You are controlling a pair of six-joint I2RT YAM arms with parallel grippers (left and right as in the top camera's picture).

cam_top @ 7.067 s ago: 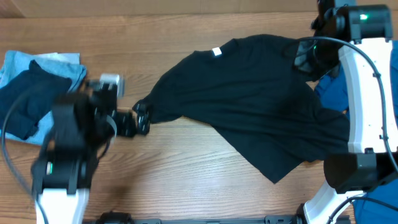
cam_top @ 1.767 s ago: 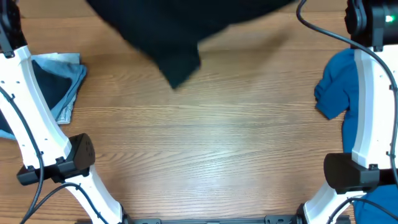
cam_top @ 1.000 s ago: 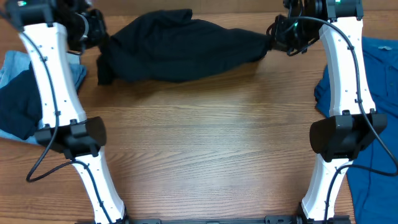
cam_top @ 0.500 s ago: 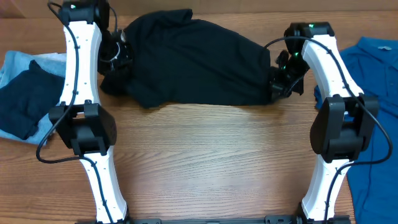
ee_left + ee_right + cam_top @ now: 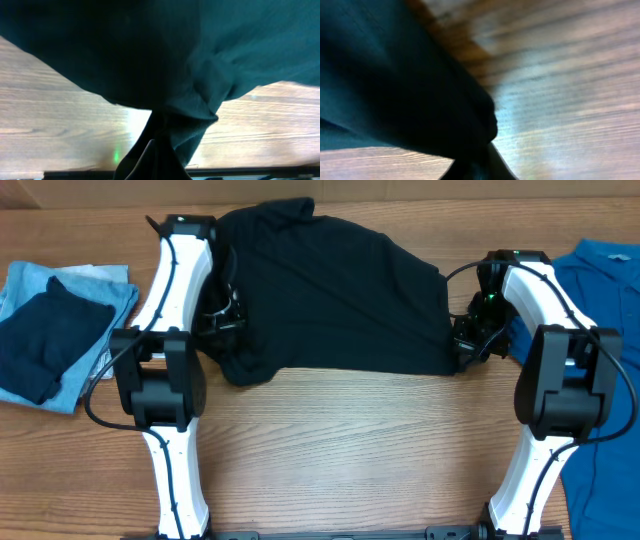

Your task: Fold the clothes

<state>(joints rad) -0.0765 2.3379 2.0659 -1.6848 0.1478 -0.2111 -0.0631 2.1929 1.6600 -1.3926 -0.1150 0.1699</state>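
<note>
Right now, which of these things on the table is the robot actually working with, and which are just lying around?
In the job:
black shirt

Lying about:
blue shirt, unfolded at the right
folded pile of light blue and dark cloth, at the left

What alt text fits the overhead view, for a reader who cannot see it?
A black shirt lies spread on a wooden table, with the left gripper and right gripper at its near corners. A blue shirt lies at the right, folded clothes at the left.
</note>
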